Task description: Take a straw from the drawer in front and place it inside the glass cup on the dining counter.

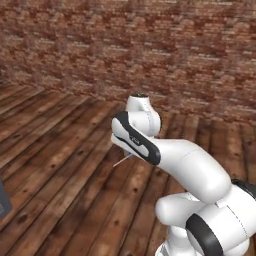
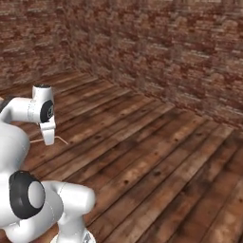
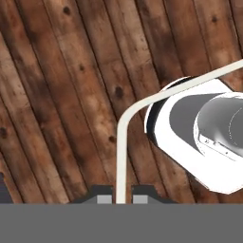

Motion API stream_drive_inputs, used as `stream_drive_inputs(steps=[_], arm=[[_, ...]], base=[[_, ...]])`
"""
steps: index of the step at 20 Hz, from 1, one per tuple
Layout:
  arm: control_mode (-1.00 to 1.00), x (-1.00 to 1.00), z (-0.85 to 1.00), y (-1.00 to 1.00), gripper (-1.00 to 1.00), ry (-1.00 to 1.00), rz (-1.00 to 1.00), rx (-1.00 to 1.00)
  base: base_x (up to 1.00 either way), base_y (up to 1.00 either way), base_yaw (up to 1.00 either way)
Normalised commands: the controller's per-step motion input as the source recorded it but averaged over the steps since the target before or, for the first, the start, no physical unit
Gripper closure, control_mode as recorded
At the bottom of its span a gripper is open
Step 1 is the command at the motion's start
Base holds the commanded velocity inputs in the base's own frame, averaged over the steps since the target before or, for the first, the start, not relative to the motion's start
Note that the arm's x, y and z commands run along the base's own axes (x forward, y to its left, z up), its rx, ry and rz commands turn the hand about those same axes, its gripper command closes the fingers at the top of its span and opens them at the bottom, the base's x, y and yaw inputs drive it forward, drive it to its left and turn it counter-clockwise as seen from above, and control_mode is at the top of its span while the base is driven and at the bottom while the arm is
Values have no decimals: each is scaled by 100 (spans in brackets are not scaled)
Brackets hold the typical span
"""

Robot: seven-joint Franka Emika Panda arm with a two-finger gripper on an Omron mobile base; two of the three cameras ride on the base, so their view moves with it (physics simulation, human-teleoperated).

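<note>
Straw: we are seeing the straw [image 3: 121, 156] rising as a pale stick from between the two dark finger tips in the hand view, then bending and running off toward the upper right edge. In the left base view it is showing as a thin pale line [image 1: 123, 161] poking out to the left from under the arm's forearm, above the floor. In the right base view a thin pale line [image 2: 60, 138] is sticking out just beside the hand.

Gripper: we are reading the gripper [image 3: 121, 195] as clamped on the straw, since the two finger tips are sitting close on either side of it with only a narrow gap showing. In the right base view the hand is hanging downward [image 2: 48, 137] from the wrist, held in the air over the planks.

Where the straw is: it is being carried in the air over the floor, touching nothing but the fingers as far as we can tell.

Floor: dark wooden floor [image 1: 60, 165] is spreading under the arm in all three views, its planks knotted and streaked.

Wall: a red-brown brick wall [image 2: 171, 52] is standing behind the floor, meeting a second brick face at a corner in the right base view.

Grey object: a small dark grey corner [image 1: 4, 199] is cutting into the left edge of the left base view; we cannot tell what it is.
</note>
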Motion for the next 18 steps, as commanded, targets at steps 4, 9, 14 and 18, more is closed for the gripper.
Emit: stream_drive_inputs(steps=[4, 9, 14, 18], arm=[[100, 0, 0, 0, 100, 0, 0, 0], [100, 0, 0, 0, 100, 0, 0, 0], [100, 0, 0, 0, 100, 0, 0, 0], [100, 0, 0, 0, 100, 0, 0, 0]], base=[[100, 0, 26], [100, 0, 28], [91, 0, 41], [94, -1, 44]])
